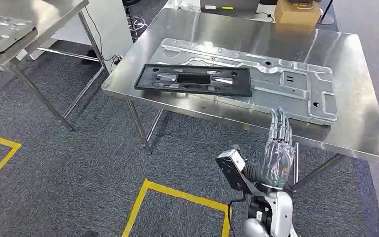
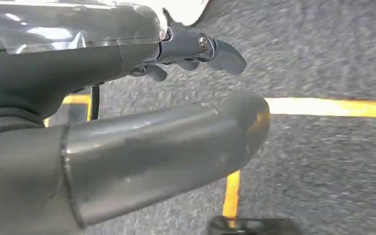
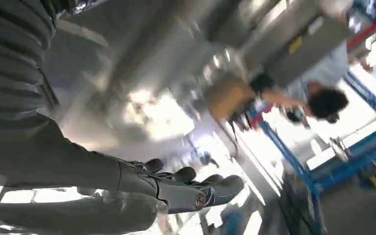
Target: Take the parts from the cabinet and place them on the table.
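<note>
A black plastic frame (image 1: 193,79) lies flat on the steel table (image 1: 355,133), partly overlapping a large silver stamped panel (image 1: 276,79) that spreads across the tabletop. My right hand (image 1: 278,148) is raised just in front of the table's near edge, fingers straight and pointing at the panel, holding nothing. In the blurred right wrist view the right hand (image 3: 127,191) is also empty, its fingers extended. My left hand (image 2: 78,63) hangs over the grey carpet with thumb and fingers apart and nothing between them.
A cardboard box (image 1: 297,11) stands at the table's far edge. A second steel table (image 1: 10,54) at the left carries another metal part (image 1: 0,32). Yellow tape (image 1: 177,195) marks the carpet. A person (image 3: 323,98) is beyond the table.
</note>
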Robot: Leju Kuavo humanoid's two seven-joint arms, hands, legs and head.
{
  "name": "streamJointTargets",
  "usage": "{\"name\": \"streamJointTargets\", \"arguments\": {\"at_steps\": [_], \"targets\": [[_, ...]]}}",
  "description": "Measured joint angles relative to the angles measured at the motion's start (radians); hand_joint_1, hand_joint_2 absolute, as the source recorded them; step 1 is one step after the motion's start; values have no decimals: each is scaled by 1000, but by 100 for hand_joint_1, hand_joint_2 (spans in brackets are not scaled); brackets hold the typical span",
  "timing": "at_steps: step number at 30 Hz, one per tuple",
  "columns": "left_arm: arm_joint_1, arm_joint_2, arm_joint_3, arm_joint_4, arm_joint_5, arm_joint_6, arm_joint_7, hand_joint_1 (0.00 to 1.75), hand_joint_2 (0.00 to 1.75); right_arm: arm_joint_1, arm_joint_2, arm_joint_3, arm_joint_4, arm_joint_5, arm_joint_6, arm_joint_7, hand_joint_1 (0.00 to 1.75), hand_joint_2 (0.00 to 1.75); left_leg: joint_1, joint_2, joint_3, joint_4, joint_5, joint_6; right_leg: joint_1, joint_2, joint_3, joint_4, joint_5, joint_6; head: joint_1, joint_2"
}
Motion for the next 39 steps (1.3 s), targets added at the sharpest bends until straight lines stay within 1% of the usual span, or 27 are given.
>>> {"name": "streamJointTargets", "arguments": {"at_steps": [1,2,3,4,5,6,7,8,13,15,16,17,19,20,21,24,25,26,27,30,31,32,34,35,36,37,39], "targets": [[0,0,5,0,5,2,0,0,0,28,5,-8,0,-53,-2,-25,0,175,0,0,42,-44,36,2,0,0,-15,4,6,2,0,0],[0,0,11,0,10,5,0,0,0,57,13,-21,0,-132,-3,-65,0,175,0,-1,110,-129,55,8,1,0,-32,11,12,6,0,0],[0,1,14,0,13,8,0,0,0,84,21,-32,1,-195,-6,-99,0,175,-1,-3,182,-221,32,15,0,1,-41,19,18,10,0,0],[-2,1,17,0,16,10,0,0,0,111,31,-45,3,-254,-8,-130,0,175,-9,-4,244,-313,-7,19,6,2,-49,27,21,16,-1,0],[-3,1,21,0,21,13,0,0,0,137,37,-58,10,-310,-6,-164,0,175,-10,-3,248,-342,-26,30,6,-2,-49,28,27,23,1,0],[-1,0,27,0,28,15,-1,0,0,162,45,-73,26,-369,3,-202,0,0,-13,-4,245,-339,-21,37,4,-3,-48,24,38,29,1,0],[2,0,36,0,31,18,0,0,0,183,54,-88,46,-418,13,-234,0,0,-15,-4,242,-339,-16,45,1,-3,-46,19,46,36,0,0],[6,-1,41,0,35,22,0,0,0,204,65,-110,79,-477,32,-285,0,0,-8,-4,241,-348,-1,57,6,-2,-49,17,52,43,1,0],[6,-1,41,0,35,23,0,0,0,206,65,-110,80,-477,33,-286,0,0,-7,-2,240,-349,1,58,5,-1,-50,19,51,44,1,0],[7,-5,53,0,43,29,0,0,0,233,84,-169,168,-580,91,-382,0,0,-5,4,225,-350,15,72,-1,7,-68,64,-7,51,2,0],[9,-6,70,0,50,37,3,0,0,239,108,-295,371,-681,173,-535,0,0,-7,5,199,-348,33,77,-6,8,-132,249,-126,61,1,0],[14,-8,87,0,52,40,6,0,0,227,127,-426,586,-685,183,-664,0,0,-9,3,178,-338,46,73,-10,8,-108,283,-134,65,1,0],[16,-10,89,0,52,40,6,0,0,219,133,-480,665,-685,182,-680,0,0,-9,2,168,-327,47,70,-10,8,10,116,-67,58,1,0],[15,-11,92,0,53,40,6,0,0,208,140,-504,706,-676,183,-679,0,0,-9,5,166,-320,46,66,-8,8,63,23,-57,50,1,0],[14,-14,93,0,53,41,6,0,0,198,145,-523,738,-659,185,-667,0,0,-16,7,160,-317,45,59,-1,9,68,10,-68,45,1,0],[8,-15,99,0,57,45,8,0,0,176,158,-602,844,-596,173,-592,0,0,-12,7,158,-319,51,42,3,9,63,11,-62,34,1,0],[8,-16,103,0,58,47,9,0,0,162,158,-629,901,-575,160,-557,0,0,-15,5,158,-319,52,34,-3,7,65,1,-56,24,0,0],[9,-17,109,0,60,48,9,0,0,151,157,-656,961,-562,150,-518,0,0,-9,2,154,-304,37,31,-7,-3,68,-8,-48,15,1,0],[9,-18,110,0,59,49,9,0,0,145,155,-681,1007,-551,146,-480,0,0,-10,1,134,-265,3,29,-8,-5,65,-11,-45,6,0,0],[10,-16,114,0,60,56,8,0,0,127,147,-735,1127,-526,193,-321,0,0,-8,0,34,-44,-109,19,-5,-21,54,-9,-43,2,0,0],[11,-16,116,0,60,56,8,0,0,123,146,-744,1157,-521,211,-277,0,0,-8,1,19,-7,-111,17,-4,-27,51,-6,-43,2,-1,0],[13,-17,118,0,60,57,8,0,0,119,146,-754,1183,-520,228,-244,0,0,-7,1,31,-27,-88,16,-4,-33,49,-3,-43,2,0,0],[13,-16,119,0,60,58,8,0,0,108,146,-766,1218,-514,260,-185,0,0,-6,9,109,-177,-5,19,-5,-45,49,4,-45,5,-1,0],[12,-16,119,0,60,59,8,0,0,103,146,-771,1231,-511,270,-165,0,0,-6,29,157,-268,33,22,-5,-52,49,8,-47,8,0,0],[7,-16,119,0,60,59,8,0,0,99,146,-775,1243,-509,275,-152,0,0,-14,74,174,-313,19,30,3,-58,48,14,-50,14,-1,0],[5,-16,119,0,60,59,8,0,0,97,146,-777,1255,-509,275,-146,0,0,-17,53,170,-313,28,38,4,-63,47,16,-50,19,1,0],[9,-16,120,0,59,59,8,0,0,88,146,-782,1270,-509,275,-142,0,0,-17,38,165,-312,31,44,3,-76,50,13,-47,28,0,0]]}}
